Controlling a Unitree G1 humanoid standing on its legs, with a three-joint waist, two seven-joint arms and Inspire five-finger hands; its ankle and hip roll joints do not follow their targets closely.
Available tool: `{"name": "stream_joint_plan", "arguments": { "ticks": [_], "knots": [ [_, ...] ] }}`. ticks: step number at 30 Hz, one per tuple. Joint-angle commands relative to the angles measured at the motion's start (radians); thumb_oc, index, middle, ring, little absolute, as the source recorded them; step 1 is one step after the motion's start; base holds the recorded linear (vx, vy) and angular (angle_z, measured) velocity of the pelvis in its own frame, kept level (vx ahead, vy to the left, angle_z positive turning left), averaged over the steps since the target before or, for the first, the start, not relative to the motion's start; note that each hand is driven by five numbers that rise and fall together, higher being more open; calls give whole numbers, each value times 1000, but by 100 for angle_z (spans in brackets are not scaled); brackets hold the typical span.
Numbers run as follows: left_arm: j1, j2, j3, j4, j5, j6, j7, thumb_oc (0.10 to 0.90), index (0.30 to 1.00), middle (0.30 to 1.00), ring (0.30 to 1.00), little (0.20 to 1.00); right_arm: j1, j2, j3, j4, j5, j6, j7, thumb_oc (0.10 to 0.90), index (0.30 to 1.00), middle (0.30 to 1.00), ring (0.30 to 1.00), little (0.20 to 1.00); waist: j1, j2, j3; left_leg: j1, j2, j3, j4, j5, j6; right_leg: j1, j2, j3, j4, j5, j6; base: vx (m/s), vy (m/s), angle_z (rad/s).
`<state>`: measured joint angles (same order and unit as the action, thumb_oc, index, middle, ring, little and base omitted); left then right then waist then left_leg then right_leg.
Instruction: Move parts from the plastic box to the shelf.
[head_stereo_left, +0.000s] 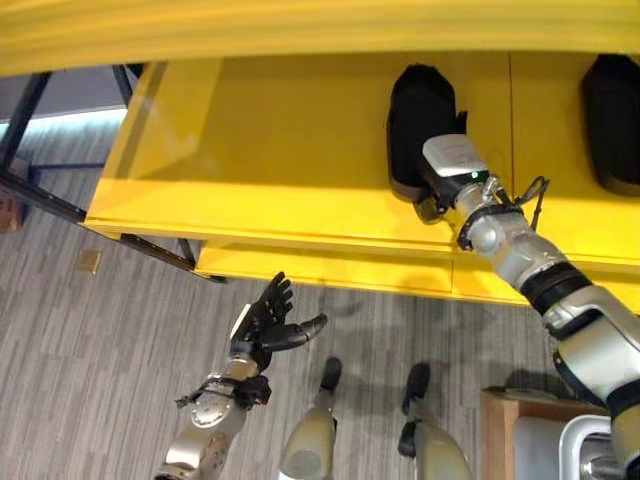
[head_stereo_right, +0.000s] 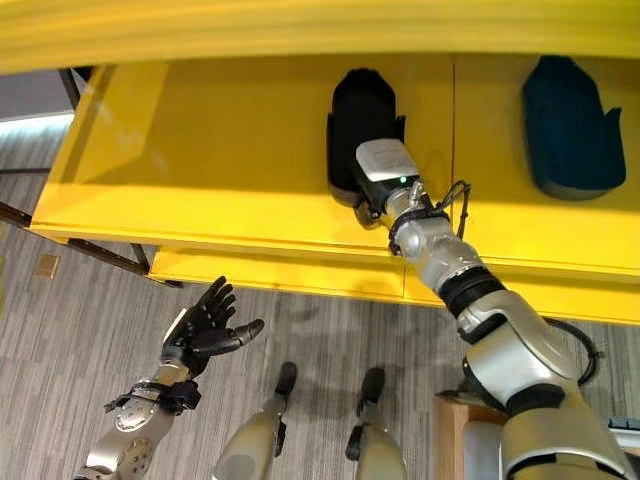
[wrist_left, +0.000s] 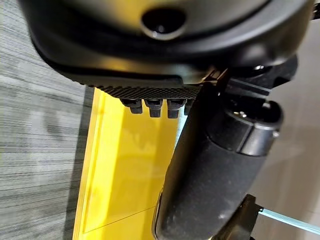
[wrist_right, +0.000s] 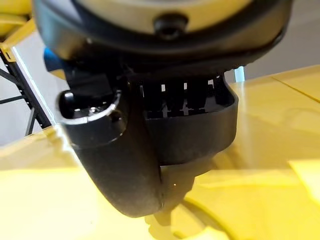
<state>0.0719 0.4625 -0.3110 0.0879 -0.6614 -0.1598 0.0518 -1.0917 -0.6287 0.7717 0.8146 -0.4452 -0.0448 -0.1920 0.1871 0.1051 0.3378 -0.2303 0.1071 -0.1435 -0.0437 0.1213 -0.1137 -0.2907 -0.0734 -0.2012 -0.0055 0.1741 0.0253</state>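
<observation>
**Reaching onto the yellow shelf**

The right hand (head_stereo_right: 372, 178) lies over a black part (head_stereo_right: 357, 115) on the smooth, glossy yellow shelf (head_stereo_right: 210, 160). The part is matte, rounded at its far end, with its long axis running from the shelf's front edge toward the back. The hand's fingers grasp it (the wrist view shows them dark against yellow). A second, similar dark part (head_stereo_right: 568, 130) lies further right, well apart. The left hand (head_stereo_right: 205, 325) hangs over the grey ribbed floor (head_stereo_right: 60, 340), fingers spread and relaxed, holding nothing.
</observation>
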Motion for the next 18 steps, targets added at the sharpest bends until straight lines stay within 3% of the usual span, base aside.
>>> {"name": "stream_joint_plan", "arguments": {
  "ticks": [1, 18],
  "knots": [
    [-33, 48, 24, -106, -11, -91, -14, 900, 1000, 1000, 1000, 1000, -54, 0, 57, 21, 33, 1, 43, 400, 300, 300, 300, 300, 13, -35, -26, 12, -17, 6, -16, 14, 22, 7, -102, 26, 132, -99, 88, -49, -53, 7],
    [-50, 52, 19, -115, -24, -95, -1, 900, 1000, 1000, 1000, 1000, -99, -7, 46, 126, 58, 16, 4, 400, 300, 300, 300, 300, 25, -21, -9, -4, -10, -10, -35, 22, 18, -30, -100, 15, 161, -108, 89, -6, -9, 1]
  ]
}}
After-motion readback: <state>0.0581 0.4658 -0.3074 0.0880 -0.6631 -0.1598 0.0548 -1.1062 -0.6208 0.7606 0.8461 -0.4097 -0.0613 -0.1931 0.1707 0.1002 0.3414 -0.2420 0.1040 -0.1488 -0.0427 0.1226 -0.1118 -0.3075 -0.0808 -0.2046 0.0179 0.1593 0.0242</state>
